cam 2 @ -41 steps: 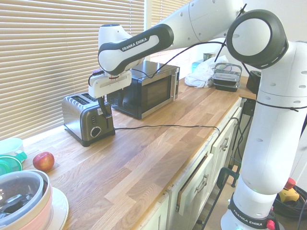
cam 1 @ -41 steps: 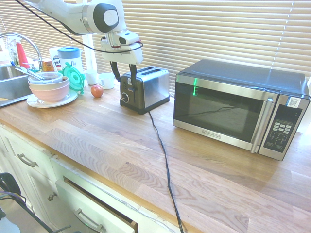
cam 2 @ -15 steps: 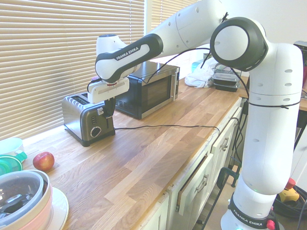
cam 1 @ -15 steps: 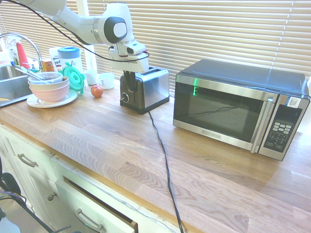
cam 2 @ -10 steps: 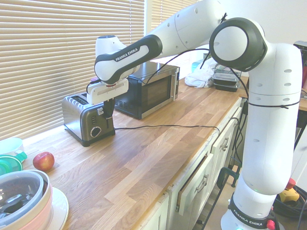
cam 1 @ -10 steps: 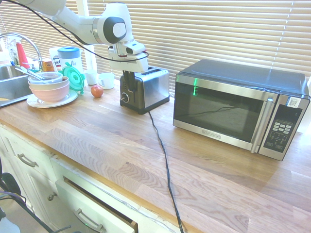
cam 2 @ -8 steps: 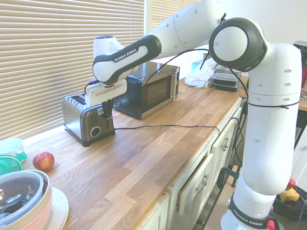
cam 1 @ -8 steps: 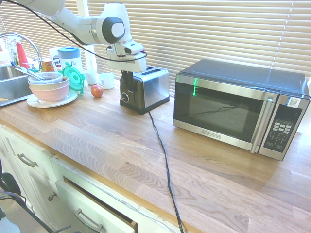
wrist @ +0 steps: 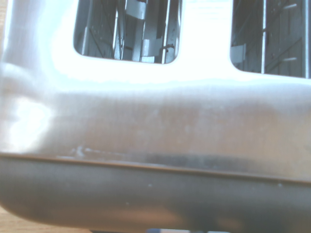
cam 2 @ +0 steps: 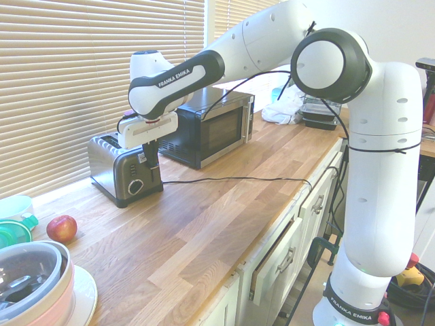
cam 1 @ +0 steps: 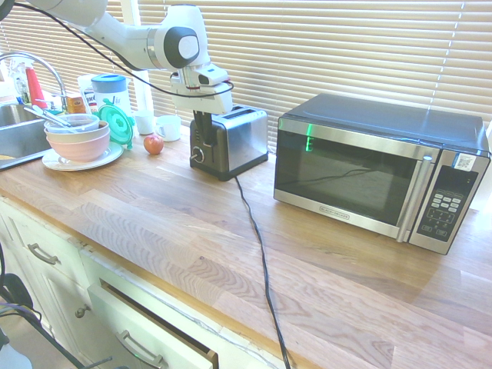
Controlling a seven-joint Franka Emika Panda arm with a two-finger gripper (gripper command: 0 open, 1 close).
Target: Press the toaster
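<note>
The toaster [cam 1: 234,140] [cam 2: 112,165] stands on the wooden counter near the blinds, with brushed steel sides and a black end panel with a round knob [cam 2: 136,186]. My gripper [cam 1: 201,129] [cam 2: 151,161] points straight down in front of that end panel, above the knob, with its dark fingers shut and nothing between them. Whether the fingertips touch the lever I cannot tell. The wrist view looks down from close by on the toaster's top [wrist: 155,121] and both of its slots.
A steel-and-black microwave [cam 1: 377,173] [cam 2: 211,125] stands beside the toaster. The toaster's black cord [cam 1: 257,246] [cam 2: 231,180] runs across the counter to its front edge. On the sink side are a red apple [cam 1: 154,144] [cam 2: 61,229], stacked bowls [cam 1: 77,137] and a white cup [cam 1: 169,127].
The fingers stood apart above the toaster's end 2.7 s ago; now they are shut and lower against the end panel. Over the last second the hand has barely shifted.
</note>
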